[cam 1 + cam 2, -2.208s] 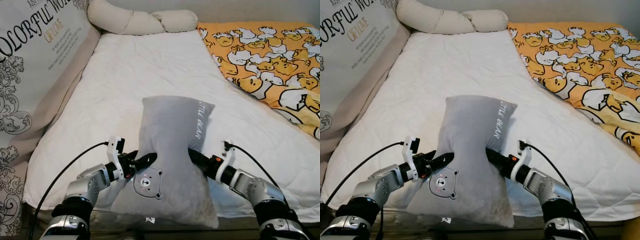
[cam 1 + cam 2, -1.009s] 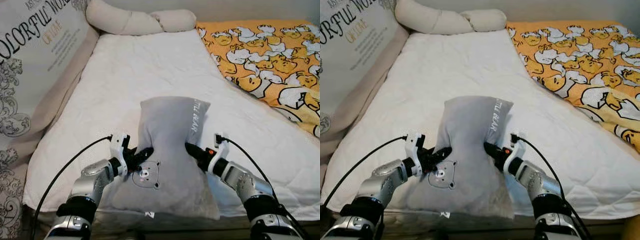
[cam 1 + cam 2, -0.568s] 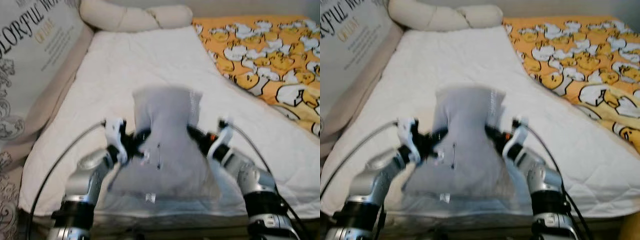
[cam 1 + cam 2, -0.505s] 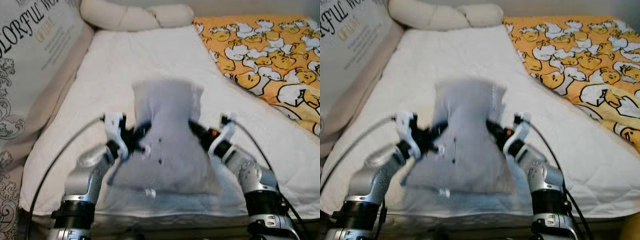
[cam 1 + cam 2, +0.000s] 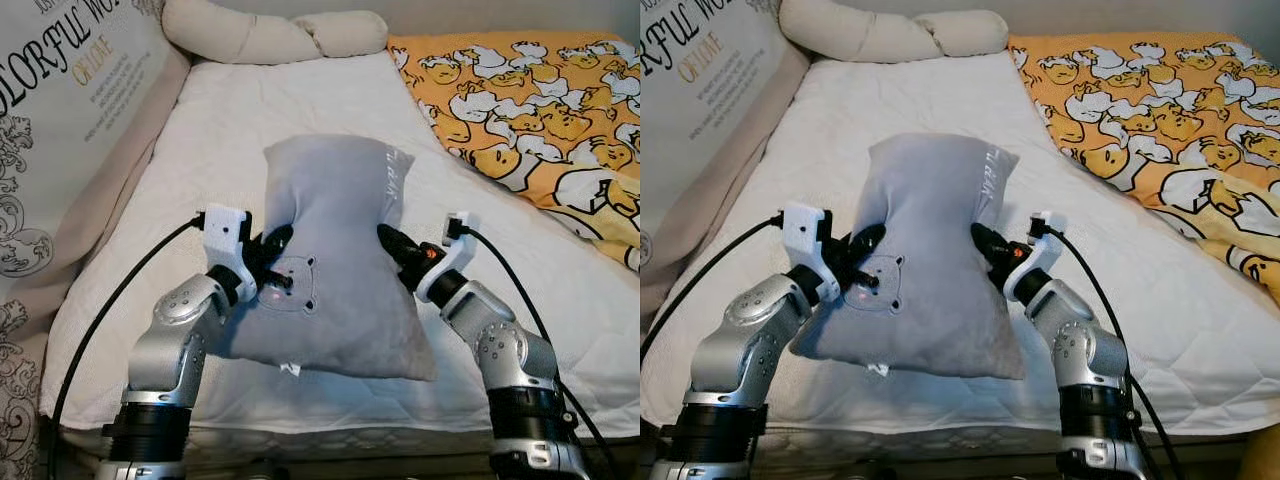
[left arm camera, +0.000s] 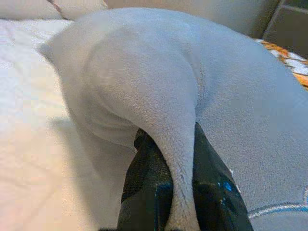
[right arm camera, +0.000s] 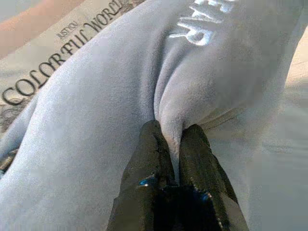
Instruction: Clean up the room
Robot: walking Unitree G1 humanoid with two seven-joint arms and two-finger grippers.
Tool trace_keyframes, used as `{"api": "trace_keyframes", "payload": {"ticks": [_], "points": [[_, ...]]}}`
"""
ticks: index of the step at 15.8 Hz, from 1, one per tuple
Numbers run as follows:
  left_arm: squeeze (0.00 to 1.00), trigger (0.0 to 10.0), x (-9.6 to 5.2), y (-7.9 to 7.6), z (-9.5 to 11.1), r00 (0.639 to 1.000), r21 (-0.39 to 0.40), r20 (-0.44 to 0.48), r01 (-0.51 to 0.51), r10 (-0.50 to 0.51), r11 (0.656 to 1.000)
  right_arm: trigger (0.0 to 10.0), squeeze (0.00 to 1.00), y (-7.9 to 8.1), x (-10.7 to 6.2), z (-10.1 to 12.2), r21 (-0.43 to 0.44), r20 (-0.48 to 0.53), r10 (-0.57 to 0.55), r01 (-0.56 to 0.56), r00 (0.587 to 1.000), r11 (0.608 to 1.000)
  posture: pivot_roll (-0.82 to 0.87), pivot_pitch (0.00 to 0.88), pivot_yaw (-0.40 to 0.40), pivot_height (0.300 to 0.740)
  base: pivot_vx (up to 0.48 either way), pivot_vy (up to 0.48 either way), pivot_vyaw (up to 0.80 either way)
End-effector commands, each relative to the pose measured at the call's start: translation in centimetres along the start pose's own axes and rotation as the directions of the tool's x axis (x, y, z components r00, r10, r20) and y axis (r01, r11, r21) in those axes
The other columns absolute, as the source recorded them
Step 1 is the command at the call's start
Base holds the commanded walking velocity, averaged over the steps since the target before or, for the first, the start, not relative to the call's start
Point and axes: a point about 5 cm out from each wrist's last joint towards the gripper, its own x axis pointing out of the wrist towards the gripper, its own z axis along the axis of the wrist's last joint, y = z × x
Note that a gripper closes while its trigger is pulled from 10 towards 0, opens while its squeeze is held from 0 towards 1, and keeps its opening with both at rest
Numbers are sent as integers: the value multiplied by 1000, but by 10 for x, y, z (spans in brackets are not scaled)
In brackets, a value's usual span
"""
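Left end effector [image 6: 175, 159], right end effector [image 7: 174, 144]: both pinching | plush grey pillow [image 5: 335, 250] folds

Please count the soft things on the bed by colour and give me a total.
Grey: 1, the pillow, pinched by the left gripper and the right gripper
Cream: 1, the bolster
Orange: 1, the duck blanket
White: 1, the mattress cover
Total: 4

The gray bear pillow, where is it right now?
In the left eye view the gray bear pillow sits center frame over the white mattress, pinched between the left end effector and right end effector.
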Motion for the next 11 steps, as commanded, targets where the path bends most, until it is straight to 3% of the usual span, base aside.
{"api": "trace_keyframes", "payload": {"ticks": [1,3,5,11], "points": [[0,10000,2,-3,11,999,51,32,-9,8,999,10000,0,8,4,4,-54,14,0,1,1000,999,-43,0,66,740,0,0,0],[0,10000,3,-1,13,1000,101,30,-12,9,995,10000,0,8,5,-2,-116,-15,-31,29,999,993,-41,0,66,740,0,0,0],[0,10000,3,-1,12,1000,115,18,-6,4,993,10000,0,10,4,-4,-116,-18,-32,30,999,993,-39,0,65,740,0,0,0],[0,10000,1,-2,10,1000,135,-1,-12,12,991,10000,0,11,6,-6,-146,-26,-47,43,999,988,-30,0,58,740,0,330,0]]}}
